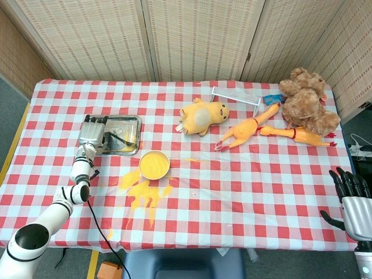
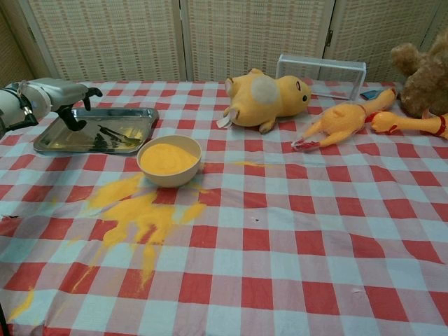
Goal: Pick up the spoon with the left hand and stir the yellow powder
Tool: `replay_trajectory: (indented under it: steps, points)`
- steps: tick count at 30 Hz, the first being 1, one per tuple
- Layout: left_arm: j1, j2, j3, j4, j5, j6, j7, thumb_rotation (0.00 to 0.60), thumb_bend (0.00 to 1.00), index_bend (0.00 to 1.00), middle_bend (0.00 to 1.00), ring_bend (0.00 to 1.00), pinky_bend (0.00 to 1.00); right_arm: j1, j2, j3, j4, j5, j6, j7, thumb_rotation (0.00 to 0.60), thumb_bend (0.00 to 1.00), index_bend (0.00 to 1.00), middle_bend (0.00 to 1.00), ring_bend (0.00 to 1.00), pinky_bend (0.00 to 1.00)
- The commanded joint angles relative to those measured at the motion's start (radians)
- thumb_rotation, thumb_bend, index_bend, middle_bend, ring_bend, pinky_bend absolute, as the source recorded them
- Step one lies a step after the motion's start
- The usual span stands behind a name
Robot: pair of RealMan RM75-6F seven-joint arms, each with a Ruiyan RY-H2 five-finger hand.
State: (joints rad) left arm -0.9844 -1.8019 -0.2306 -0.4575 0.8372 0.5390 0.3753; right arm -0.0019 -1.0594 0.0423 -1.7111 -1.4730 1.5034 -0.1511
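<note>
Your left robot hand [image 1: 93, 129] hangs over the left end of the metal tray [image 1: 132, 121], fingers pointing forward and a little apart, and it holds nothing yet. The spoon [image 2: 115, 134] lies flat inside the tray, just beside the fingertips, its handle dark and thin against the shiny bottom. I think the risk is here: the spoon lies low on a slippery floor, so the fingers may push it along the tray or shift the whole tray instead of closing on it. The bowl [image 2: 170, 160] stands just in front of the tray, nearly full of yellow powder, and more powder [image 2: 140, 213] is already spilled on the surface beside it. A fast or deep stir will probably throw more over the rim, and a careless move of the arm from the tray can knock the bowl. Your right robot hand [image 1: 352, 196] rests well apart at the right edge of the surface, fingers spread and empty.
</note>
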Motion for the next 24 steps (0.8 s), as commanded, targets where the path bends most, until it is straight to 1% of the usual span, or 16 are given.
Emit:
replay_trajectory:
  steps: [1,2,5,7,8,10,12,13,15,16,18,19,21,24]
  points:
    - [0.012,0.026,-0.010,-0.058,0.026,0.008,-0.038,0.600,0.46,0.00,0.00,0.00,0.00,-0.002,0.002,-0.002,-0.001,-0.005,0.004,0.004,0.600,0.09,0.00,0.00,0.00,0.00]
    - [0.017,0.039,-0.012,-0.084,0.033,0.014,-0.047,0.600,0.46,0.00,0.00,0.00,0.00,-0.003,0.003,-0.003,-0.001,-0.008,0.005,0.005,0.600,0.09,0.00,0.00,0.00,0.00]
    - [0.047,0.109,-0.016,-0.234,0.074,0.077,-0.084,0.600,0.46,0.00,0.00,0.00,0.00,-0.005,0.007,-0.007,-0.003,-0.016,0.009,0.012,0.600,0.09,0.00,0.00,0.00,0.00]
    - [0.094,0.191,-0.012,-0.409,0.130,0.166,-0.126,0.600,0.47,0.00,0.00,0.00,0.00,-0.007,0.010,-0.011,-0.004,-0.026,0.015,0.020,0.600,0.09,0.00,0.00,0.00,0.00]
    - [0.131,0.247,-0.004,-0.524,0.170,0.224,-0.155,0.600,0.46,0.00,0.00,0.00,0.00,-0.009,0.012,-0.013,-0.004,-0.033,0.019,0.025,0.600,0.09,0.00,0.00,0.00,0.00]
    - [0.196,0.332,0.010,-0.701,0.235,0.310,-0.217,0.600,0.46,0.00,0.00,0.00,0.00,-0.011,0.015,-0.016,-0.003,-0.043,0.024,0.032,0.600,0.09,0.00,0.00,0.00,0.00]
    - [0.274,0.421,0.046,-0.869,0.327,0.406,-0.290,0.600,0.46,0.00,0.00,0.00,0.00,-0.013,0.016,-0.020,-0.002,-0.057,0.030,0.044,0.600,0.09,0.00,0.00,0.00,0.00]
    - [0.308,0.451,0.064,-0.924,0.370,0.452,-0.320,0.600,0.46,0.00,0.00,0.00,0.00,-0.013,0.016,-0.021,-0.001,-0.064,0.033,0.048,0.600,0.09,0.00,0.00,0.00,0.00]
    - [0.375,0.496,0.111,-1.000,0.459,0.552,-0.358,0.600,0.46,0.00,0.00,0.00,0.00,-0.014,0.015,-0.024,0.001,-0.077,0.041,0.054,0.600,0.09,0.00,0.00,0.00,0.00]
    - [0.423,0.514,0.143,-1.032,0.517,0.630,-0.378,0.600,0.46,0.00,0.00,0.00,0.00,-0.015,0.014,-0.025,0.003,-0.085,0.046,0.056,0.600,0.09,0.00,0.00,0.00,0.00]
    - [0.499,0.533,0.193,-1.061,0.593,0.747,-0.395,0.600,0.45,0.00,0.00,0.00,0.00,-0.016,0.012,-0.026,0.005,-0.094,0.052,0.057,0.600,0.09,0.00,0.00,0.00,0.00]
    - [0.551,0.539,0.225,-1.072,0.639,0.825,-0.401,0.600,0.45,0.00,0.00,0.00,0.00,-0.017,0.010,-0.027,0.005,-0.098,0.055,0.057,0.600,0.09,0.00,0.00,0.00,0.00]
    - [0.635,0.534,0.273,-1.064,0.699,0.945,-0.418,0.600,0.44,0.00,0.00,0.00,0.00,-0.018,0.005,-0.026,0.009,-0.103,0.061,0.057,0.600,0.09,0.00,0.00,0.00,0.00]
    - [0.721,0.518,0.317,-1.030,0.725,1.029,-0.460,0.600,0.43,0.00,0.00,0.00,0.00,-0.019,-0.009,-0.020,0.016,-0.110,0.077,0.064,0.600,0.10,0.00,0.00,0.00,0.00]
